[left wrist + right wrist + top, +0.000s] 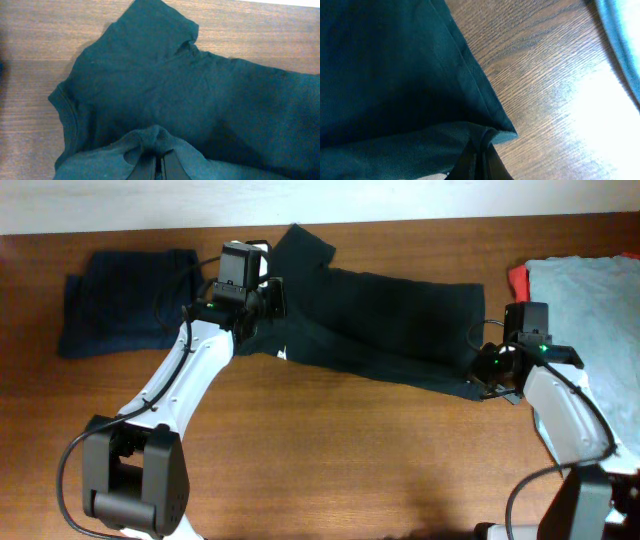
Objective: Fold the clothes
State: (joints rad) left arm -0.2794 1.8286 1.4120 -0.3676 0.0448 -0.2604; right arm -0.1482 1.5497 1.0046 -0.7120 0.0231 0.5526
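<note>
The black T-shirt [380, 325] lies stretched across the middle of the table, one sleeve pointing to the far edge. My left gripper [264, 302] is shut on a bunched fold at the shirt's left end; the left wrist view shows fabric [190, 85] pinched between the closed fingers [172, 167]. At the shirt's right bottom corner, my right gripper [487, 376] is shut on the hem. In the right wrist view the hem corner [495, 131] is caught in that gripper [482, 150], just above the wood.
A dark navy garment [125, 300] lies folded at the far left. A light grey-blue garment [590, 290] lies over a red one [517, 278] at the right edge. Bare wooden table [380, 450] runs along the front.
</note>
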